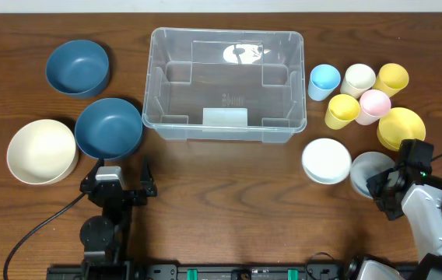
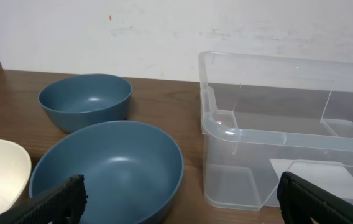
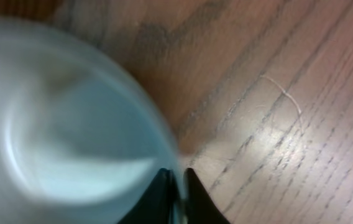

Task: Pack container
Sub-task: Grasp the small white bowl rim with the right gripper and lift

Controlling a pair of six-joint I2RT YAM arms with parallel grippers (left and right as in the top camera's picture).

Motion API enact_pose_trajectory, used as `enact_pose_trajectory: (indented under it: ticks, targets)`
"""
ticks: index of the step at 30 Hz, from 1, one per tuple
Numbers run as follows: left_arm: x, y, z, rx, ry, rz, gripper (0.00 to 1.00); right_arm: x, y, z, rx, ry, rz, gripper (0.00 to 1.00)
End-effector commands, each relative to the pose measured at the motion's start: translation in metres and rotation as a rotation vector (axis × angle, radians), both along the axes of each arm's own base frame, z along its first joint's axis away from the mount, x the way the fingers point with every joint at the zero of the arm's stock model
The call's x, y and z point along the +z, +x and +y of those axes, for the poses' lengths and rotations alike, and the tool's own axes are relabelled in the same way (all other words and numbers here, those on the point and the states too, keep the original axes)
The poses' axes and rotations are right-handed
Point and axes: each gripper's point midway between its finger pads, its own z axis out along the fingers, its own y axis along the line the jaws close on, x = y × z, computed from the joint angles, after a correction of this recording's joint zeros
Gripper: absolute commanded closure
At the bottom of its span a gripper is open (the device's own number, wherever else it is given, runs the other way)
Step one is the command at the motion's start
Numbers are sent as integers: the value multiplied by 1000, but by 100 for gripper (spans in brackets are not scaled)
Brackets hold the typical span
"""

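**Overhead view; clock directions are read from the centre of the bench [image 1: 229, 210].**

- **Container:** The container [image 1: 225, 82], a clear plastic bin, stands upright and open-topped at 12 o'clock.
- **Left side:** At 10 o'clock is the far blue bowl [image 1: 78, 68]. The near blue bowl [image 1: 109, 127] sits just beside it towards 5 o'clock. A cream bowl [image 1: 42, 151] lies at 9 o'clock.
- **Cups:** At 2 o'clock a blue cup [image 1: 324, 81], a cream cup [image 1: 358, 79], a back yellow cup [image 1: 392, 78], a front yellow cup [image 1: 342, 110] and a pink cup [image 1: 374, 106] stand close together.
- **Right side:** A yellow bowl [image 1: 401, 127] is at 3 o'clock and a white bowl [image 1: 326, 160] at 4 o'clock. A pale grey bowl [image 1: 369, 167] sits just beside the white bowl.
- **Left claw:** The left claw [image 1: 120, 175], at 8 o'clock, is spread wide and grips nothing.
- **Right claw:** The right claw [image 1: 378, 185] sits at the pale grey bowl's edge.

**Left wrist view.** The left claw [image 2: 179, 186] faces the near blue bowl [image 2: 108, 168]. The container [image 2: 238, 134] is at 2 o'clock.

**Right wrist view.** The right claw [image 3: 178, 193] has its fingers drawn almost together, pinching the rim of the pale grey bowl [image 3: 71, 124].
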Motion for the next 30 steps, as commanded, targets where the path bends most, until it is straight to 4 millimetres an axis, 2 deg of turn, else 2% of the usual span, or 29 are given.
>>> enact_pose_trajectory:
  ticks: [1, 8, 13, 18, 23, 26, 30]
  targets:
    - [-15, -1, 0, -2, 13, 46, 2, -2, -6, -1, -9, -3, 22, 99]
    - [-15, -1, 0, -2, 13, 46, 2, -2, -10, 1, 41, 5, 45, 99]
    - [-15, -1, 0, -2, 13, 46, 2, 16, -4, 6, 145, 17, 27, 99]
    - [-15, -1, 0, -2, 13, 46, 2, 61, 6, 8, 259, -11, -45, 99]
    - [-15, -1, 0, -2, 13, 46, 2, 122, 18, 26, 436, -10, -195, 99]
    - [-15, -1, 0, -2, 13, 46, 2, 160, 30, 53, 604, 35, -326, 99]
    - [-15, -1, 0, -2, 13, 46, 2, 200, 45, 93, 777, 100, -439, 99]
